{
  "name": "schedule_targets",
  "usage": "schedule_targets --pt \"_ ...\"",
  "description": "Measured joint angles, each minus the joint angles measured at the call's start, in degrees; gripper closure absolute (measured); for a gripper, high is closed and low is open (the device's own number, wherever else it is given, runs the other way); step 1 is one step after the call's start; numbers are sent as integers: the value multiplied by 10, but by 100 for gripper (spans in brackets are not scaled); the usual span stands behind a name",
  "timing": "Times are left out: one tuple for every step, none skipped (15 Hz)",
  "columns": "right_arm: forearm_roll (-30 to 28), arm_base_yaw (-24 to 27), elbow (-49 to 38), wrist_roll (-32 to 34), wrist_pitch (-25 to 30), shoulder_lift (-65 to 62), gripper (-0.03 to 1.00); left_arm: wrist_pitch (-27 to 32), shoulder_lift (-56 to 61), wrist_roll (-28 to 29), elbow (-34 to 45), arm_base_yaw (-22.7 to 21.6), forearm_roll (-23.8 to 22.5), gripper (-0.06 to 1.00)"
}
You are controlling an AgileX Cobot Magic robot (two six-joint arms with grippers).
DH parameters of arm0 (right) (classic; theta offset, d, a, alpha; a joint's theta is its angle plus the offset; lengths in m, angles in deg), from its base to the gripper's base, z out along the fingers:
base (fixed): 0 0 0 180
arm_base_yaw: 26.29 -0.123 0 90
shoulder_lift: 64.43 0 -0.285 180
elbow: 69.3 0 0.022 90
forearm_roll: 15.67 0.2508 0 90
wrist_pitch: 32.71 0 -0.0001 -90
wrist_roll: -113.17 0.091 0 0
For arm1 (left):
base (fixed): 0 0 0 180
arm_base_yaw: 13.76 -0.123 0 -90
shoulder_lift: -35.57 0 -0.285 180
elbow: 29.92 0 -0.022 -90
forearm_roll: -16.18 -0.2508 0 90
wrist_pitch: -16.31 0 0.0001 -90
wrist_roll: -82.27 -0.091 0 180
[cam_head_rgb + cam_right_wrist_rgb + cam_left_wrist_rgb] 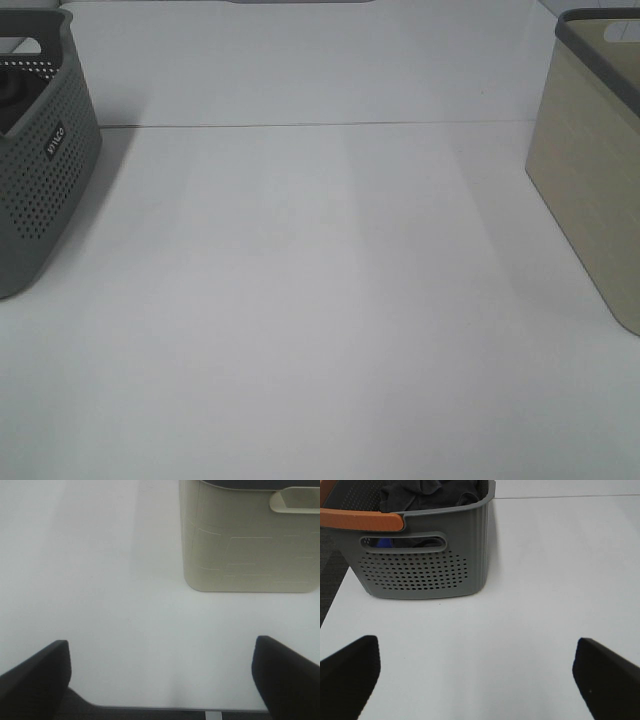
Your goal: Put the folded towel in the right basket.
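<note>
A dark grey towel (pixel 431 495) lies bunched inside the grey perforated basket (pixel 420 575), which stands at the table's left edge in the high view (pixel 40 190). A beige basket (pixel 590 190) with a dark rim stands at the right edge and also shows in the right wrist view (pixel 250 540). My left gripper (pixel 476 655) is open and empty, high over the table in front of the grey basket. My right gripper (pixel 161 652) is open and empty near the table's front edge, short of the beige basket. Neither gripper shows in the high view.
The grey basket has an orange handle (pixel 360 519), and something blue (pixel 382 543) shows through its side slot. The white table (pixel 320 300) spreads between the two baskets. Its front edge (pixel 150 709) shows in the right wrist view.
</note>
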Motion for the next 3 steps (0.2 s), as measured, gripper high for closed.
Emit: schedule_targets --pt "0 0 0 0 0 0 2 0 0 0 0 0 0 -5" --pt "0 0 0 0 0 0 2 0 0 0 0 0 0 -5" --pt "0 0 0 0 0 0 2 0 0 0 0 0 0 -5"
